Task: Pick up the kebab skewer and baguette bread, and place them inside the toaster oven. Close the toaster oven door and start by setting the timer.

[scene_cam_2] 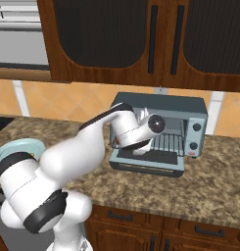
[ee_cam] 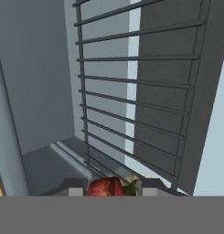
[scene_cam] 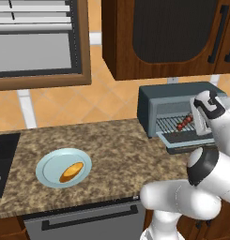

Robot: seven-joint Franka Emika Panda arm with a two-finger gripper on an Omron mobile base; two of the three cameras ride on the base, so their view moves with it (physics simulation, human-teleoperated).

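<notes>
On the near left of the speckled brown stone counter (scene_cam: 116, 150) sits a pale blue round plate (scene_cam: 46, 174), and the stubby golden-orange baguette bread (scene_cam: 71, 172) lies on it, untouched, well apart from the oven; it is probably left there for a second trip. Farther right, the drop-down dark glass toaster oven door (scene_cam_2: 146, 165) lies open and flat, so the cavity is free to reach into. The two-finger gripper (ee_cam: 112, 189) is pressed together on the kebab skewer (scene_cam: 184, 123) with its dark red chunks, holding it over the wire rack (ee_cam: 131, 100) inside the boxy blue-grey toaster oven (scene_cam_2: 160, 104), apparently ready to set it down. The left base view shows the plate and bread. The right base view gives the light control panel (scene_cam_2: 194, 135) with its dials. The hand view shows the pinch itself.
</notes>
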